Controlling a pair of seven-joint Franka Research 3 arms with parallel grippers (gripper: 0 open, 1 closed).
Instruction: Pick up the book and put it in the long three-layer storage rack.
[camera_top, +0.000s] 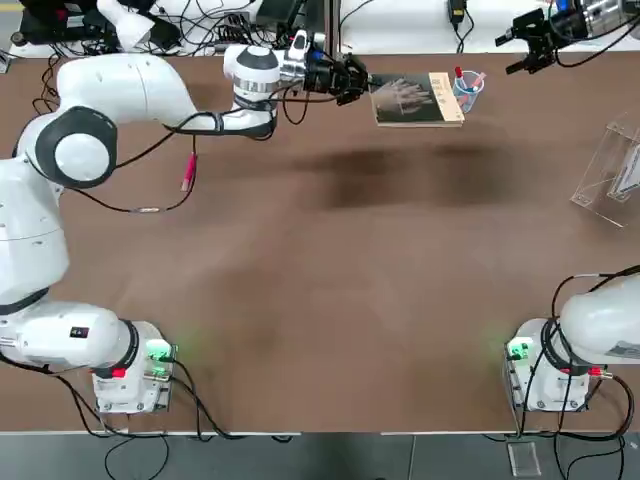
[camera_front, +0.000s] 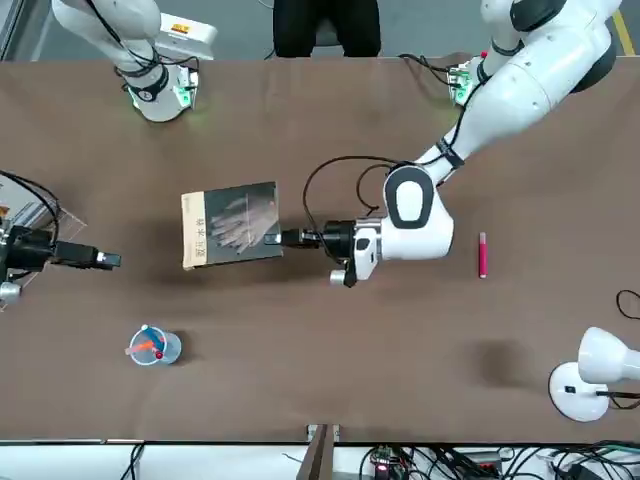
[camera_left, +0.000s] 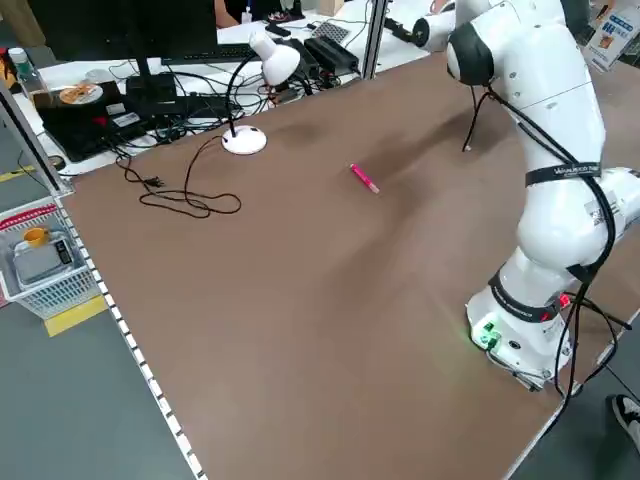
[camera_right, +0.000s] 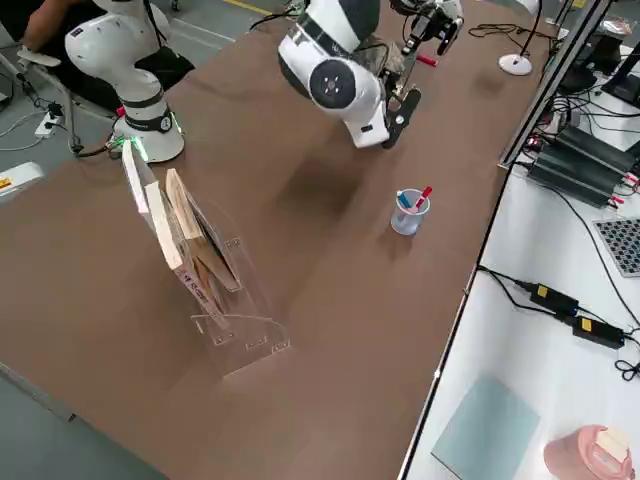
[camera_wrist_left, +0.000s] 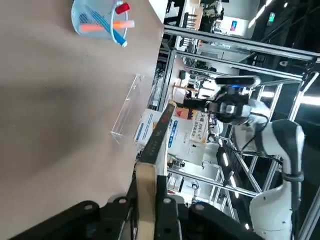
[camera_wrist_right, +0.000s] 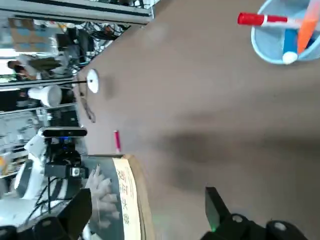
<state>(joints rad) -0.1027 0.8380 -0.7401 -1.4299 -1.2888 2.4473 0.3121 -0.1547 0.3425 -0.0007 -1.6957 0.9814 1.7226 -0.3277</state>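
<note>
Left gripper (camera_front: 272, 239) has its jaws clamped on one edge of the book (camera_top: 417, 99), holding it flat above the far side of the worktop (camera_top: 320, 300). Right gripper (camera_top: 528, 45) hovers close by, jaws wide. I'd hand over gently, and keep clear of the pen cup (camera_top: 467, 84). The rack (camera_top: 612, 170) stands at the right edge, lots of open room between.

Book (camera_top: 417, 100): thin, dark grey cover with pale hand image, tan strip along one edge. It was held flat above the table, cover up, at upper centre-right of the top view. Rack (camera_right: 205, 270): clear acrylic with slanted tiers, stood at left-centre of the right side view, a few books already leaning in it.
</note>
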